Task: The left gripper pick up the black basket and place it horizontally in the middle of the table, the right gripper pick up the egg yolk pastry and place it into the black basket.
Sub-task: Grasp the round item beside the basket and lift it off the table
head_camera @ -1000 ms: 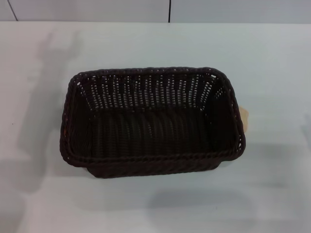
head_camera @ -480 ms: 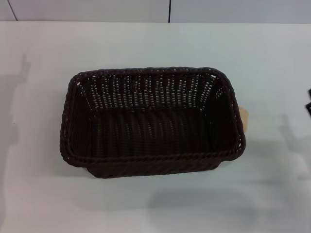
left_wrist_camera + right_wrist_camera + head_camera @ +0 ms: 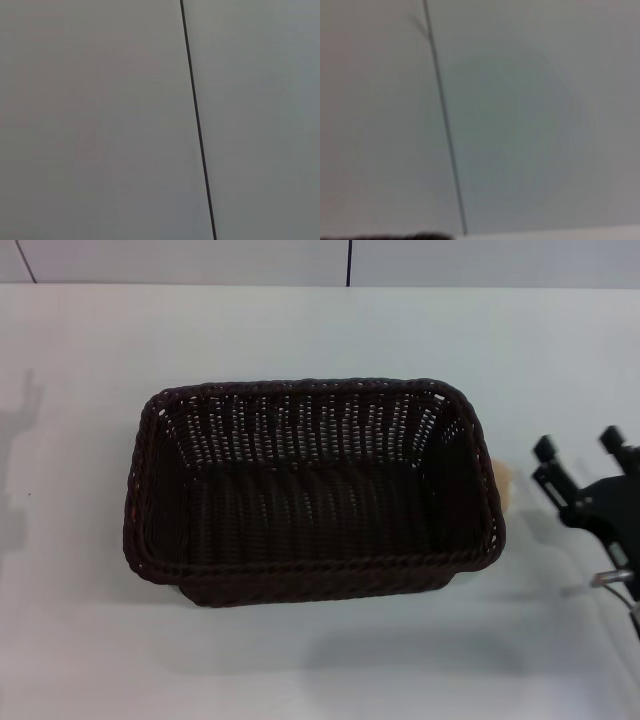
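The black basket [image 3: 310,495] stands lengthwise across the middle of the white table [image 3: 300,330], open side up and empty. The egg yolk pastry [image 3: 503,486] lies on the table against the basket's right end; only a pale sliver of it shows past the rim. My right gripper [image 3: 577,444] is in at the right edge of the head view, open, its two black fingertips [image 3: 543,449] apart and a short way right of the pastry. My left gripper is out of view; only a faint shadow lies at the table's left edge.
Both wrist views show a plain grey wall panel with a dark seam [image 3: 197,120]; the table's edge and a bit of the dark basket rim are also seen in the right wrist view [image 3: 445,130]. Bare white table surrounds the basket on all sides but the right.
My right gripper has come into view from the right edge and moved left toward the pastry. The shadow on the table's left has shrunk away leftward. The basket has not moved.
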Controlling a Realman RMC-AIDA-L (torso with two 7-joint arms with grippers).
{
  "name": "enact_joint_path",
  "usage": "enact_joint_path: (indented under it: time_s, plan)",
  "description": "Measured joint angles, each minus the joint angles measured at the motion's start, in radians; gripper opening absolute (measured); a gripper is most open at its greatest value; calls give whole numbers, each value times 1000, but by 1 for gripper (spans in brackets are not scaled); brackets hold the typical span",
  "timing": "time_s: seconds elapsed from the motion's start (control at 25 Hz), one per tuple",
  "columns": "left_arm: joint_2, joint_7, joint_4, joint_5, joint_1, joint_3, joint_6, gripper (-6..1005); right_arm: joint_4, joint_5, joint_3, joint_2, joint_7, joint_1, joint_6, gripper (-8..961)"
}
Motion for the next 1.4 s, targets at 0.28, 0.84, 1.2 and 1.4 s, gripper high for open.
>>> enact_joint_path:
  time_s: [0.28, 0.84, 1.2, 1.4]
  plan:
    - [-1, -1, 1, 3, -13, 1, -8, 798, 13, 0, -37, 1, 0, 57, 108, 749]
    - [0, -2, 2, 7, -21, 7, -14, 798, 31, -19, -44, -1, -19, 98, 223, 744]
    - [1, -3, 2, 7, -19, 9, -14, 798, 29, -25, -41, 0, -30, 94, 228, 427]
    - [1, -3, 2, 7, -19, 10, -13, 798, 31, -26, -34, 0, -40, 83, 205, 247]
